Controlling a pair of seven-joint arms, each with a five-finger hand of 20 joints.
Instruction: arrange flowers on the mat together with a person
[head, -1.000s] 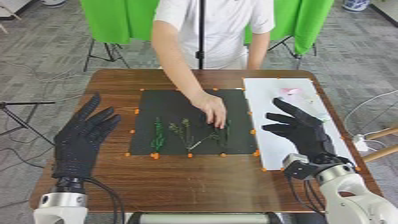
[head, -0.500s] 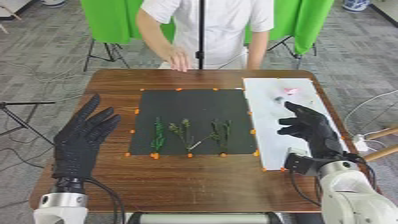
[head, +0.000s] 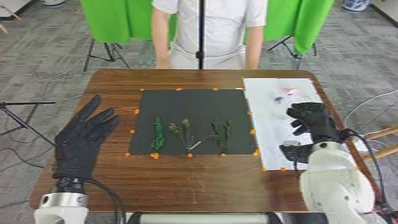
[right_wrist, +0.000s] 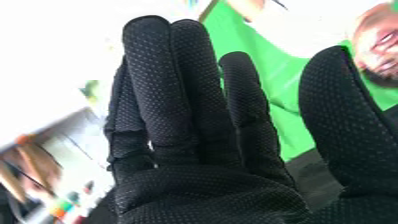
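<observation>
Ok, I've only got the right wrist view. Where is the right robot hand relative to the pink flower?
Observer: In the head view, the right robot hand is over the white sheet, nearer the robot than the pink flower.
Operator: And what's on the dark mat?
Observer: Greenery in three spots, side by side, in the half of the dark mat nearer the robot.

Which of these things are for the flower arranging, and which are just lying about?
For the job:
- black mat
- three green sprigs on it
- white sheet
- pink flower on that sheet
- left robot hand
- right robot hand

Apparently just around:
- green cloth hanging behind
- black stand at left
- blue-and-white pot
</observation>
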